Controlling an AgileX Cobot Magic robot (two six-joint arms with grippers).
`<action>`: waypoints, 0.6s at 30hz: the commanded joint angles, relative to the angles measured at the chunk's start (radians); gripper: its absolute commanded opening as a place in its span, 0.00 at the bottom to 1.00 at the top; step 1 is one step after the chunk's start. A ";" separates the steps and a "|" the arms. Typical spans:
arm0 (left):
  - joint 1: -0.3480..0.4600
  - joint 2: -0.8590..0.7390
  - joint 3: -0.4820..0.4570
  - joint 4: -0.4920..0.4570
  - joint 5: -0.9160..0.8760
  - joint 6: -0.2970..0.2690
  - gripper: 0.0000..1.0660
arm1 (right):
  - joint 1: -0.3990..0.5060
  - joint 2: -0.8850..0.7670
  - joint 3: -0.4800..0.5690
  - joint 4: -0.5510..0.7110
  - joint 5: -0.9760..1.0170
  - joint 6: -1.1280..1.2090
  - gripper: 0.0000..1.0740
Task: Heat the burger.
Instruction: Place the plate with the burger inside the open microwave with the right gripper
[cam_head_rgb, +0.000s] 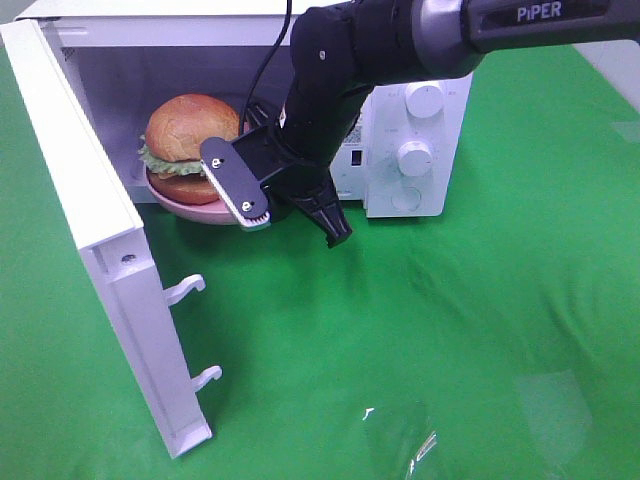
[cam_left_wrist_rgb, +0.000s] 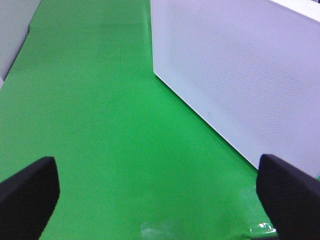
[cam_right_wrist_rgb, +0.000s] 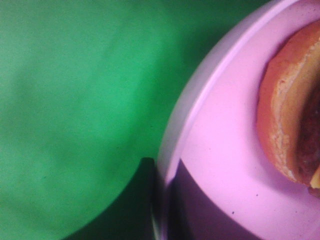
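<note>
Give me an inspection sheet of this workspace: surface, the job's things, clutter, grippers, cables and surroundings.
Surface: green cloth, wrinkled, covers the table.
Job's things: burger sits on a pink plate in the opening of the microwave; its door stands wide open.
Clutter: a scrap of clear film lies on the cloth near the front edge.
Grippers: right gripper is shut at the plate's rim and seems to pinch it; left gripper is open and empty, facing the door's outer side.
Cables: a black cable runs down beside the right arm.
Surroundings: a pale strip shows beyond the cloth; nothing else seen.
</note>
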 joint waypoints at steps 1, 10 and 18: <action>-0.006 -0.016 0.000 -0.006 -0.014 -0.001 0.94 | -0.005 -0.001 -0.037 0.000 -0.034 0.032 0.00; -0.006 -0.016 0.000 -0.006 -0.014 -0.001 0.94 | -0.005 0.046 -0.132 -0.029 -0.014 0.092 0.00; -0.006 -0.016 0.000 -0.006 -0.014 -0.002 0.94 | -0.005 0.112 -0.243 -0.064 0.020 0.146 0.00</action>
